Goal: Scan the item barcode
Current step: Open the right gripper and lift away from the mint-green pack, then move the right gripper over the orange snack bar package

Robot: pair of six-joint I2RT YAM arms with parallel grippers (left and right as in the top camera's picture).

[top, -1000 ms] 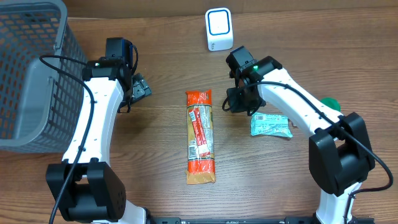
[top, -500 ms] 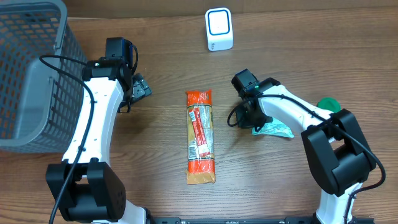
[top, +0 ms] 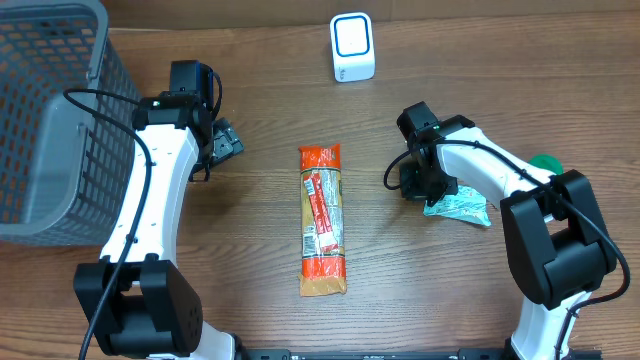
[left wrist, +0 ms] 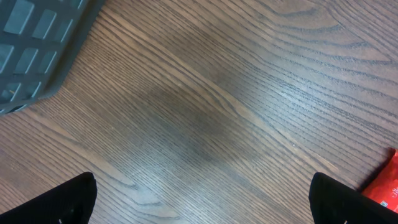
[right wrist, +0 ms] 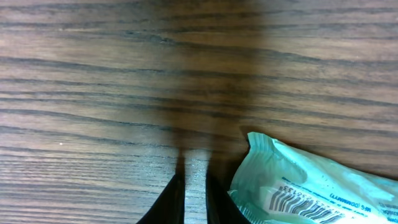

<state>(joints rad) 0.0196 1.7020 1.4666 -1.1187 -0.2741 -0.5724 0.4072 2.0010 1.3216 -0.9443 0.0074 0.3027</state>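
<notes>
A teal packet [top: 462, 208] lies on the wooden table at the right. The right wrist view shows its barcode [right wrist: 298, 202] face up on the packet [right wrist: 311, 186]. My right gripper [top: 420, 183] is low over the table at the packet's left edge. In its wrist view this gripper [right wrist: 194, 182] has its fingers almost together with only a slit of bare wood between them, and its right finger [right wrist: 214, 199] is against the packet. The white scanner [top: 352, 47] stands at the back. My left gripper [top: 222, 140] is open wide over bare wood [left wrist: 202, 199].
A long orange snack packet [top: 322, 220] lies lengthwise in the middle; its red corner [left wrist: 384, 186] shows in the left wrist view. A grey mesh basket [top: 50, 120] stands at the far left. A green object [top: 545, 160] lies behind the right arm.
My right gripper has moved right and toward the front, and the teal packet has slid right with it. The left arm has not moved.
</notes>
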